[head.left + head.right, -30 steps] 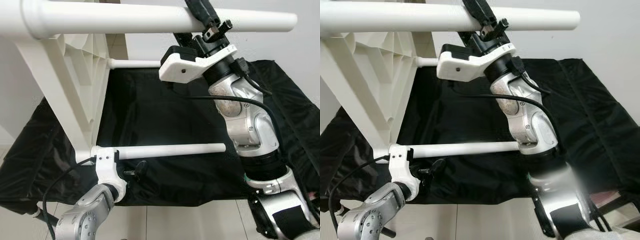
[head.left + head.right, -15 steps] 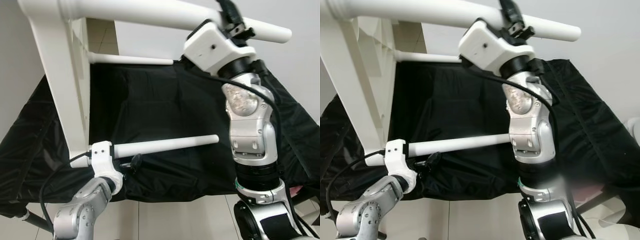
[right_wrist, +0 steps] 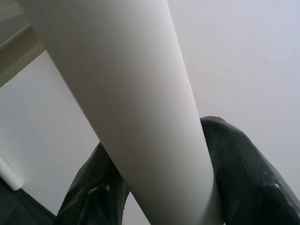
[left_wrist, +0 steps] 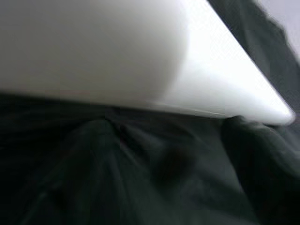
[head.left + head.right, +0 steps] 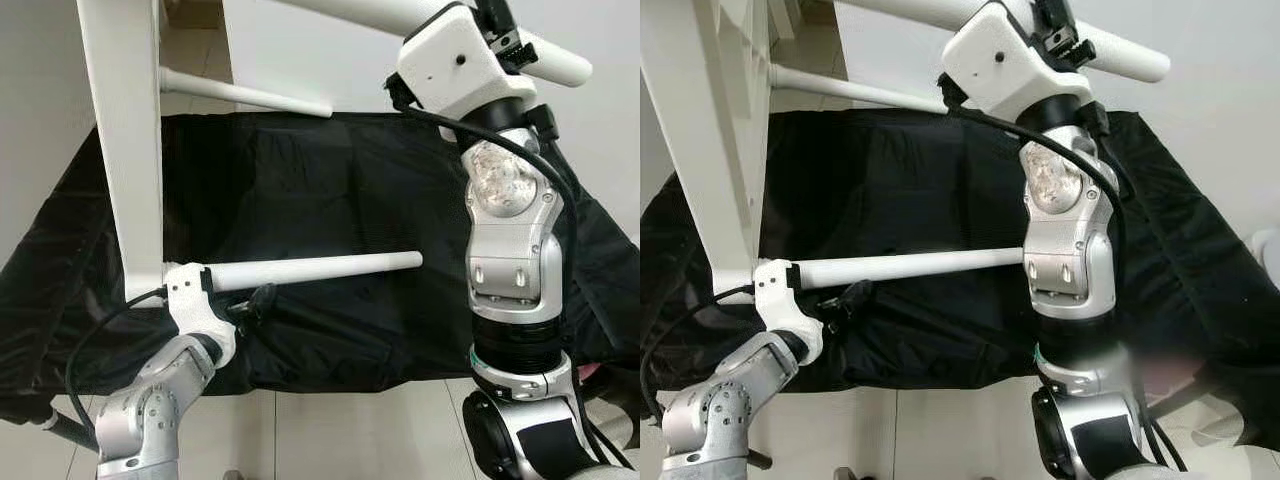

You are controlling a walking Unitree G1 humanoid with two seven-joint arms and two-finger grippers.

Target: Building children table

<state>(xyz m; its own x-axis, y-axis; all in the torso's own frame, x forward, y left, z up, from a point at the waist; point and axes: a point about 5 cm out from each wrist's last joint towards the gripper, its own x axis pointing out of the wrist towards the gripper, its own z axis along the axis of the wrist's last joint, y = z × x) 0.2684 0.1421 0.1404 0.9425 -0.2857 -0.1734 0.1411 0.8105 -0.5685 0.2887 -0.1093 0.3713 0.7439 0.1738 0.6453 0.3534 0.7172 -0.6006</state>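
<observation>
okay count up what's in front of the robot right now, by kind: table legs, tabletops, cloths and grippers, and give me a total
Round white table legs: 3 (upper, rear, lower)
Flat white tabletop panel, on edge: 1
Black cloth beneath: 1
Grippers with black fingers: 2 (left gripper on the lower leg, right gripper on the upper leg)
Total: 7

A black cloth covers the raised surface ahead, wrinkled and hanging over its near edge. Light floor tiles lie below that edge. A plain pale wall stands behind the cloth.
</observation>
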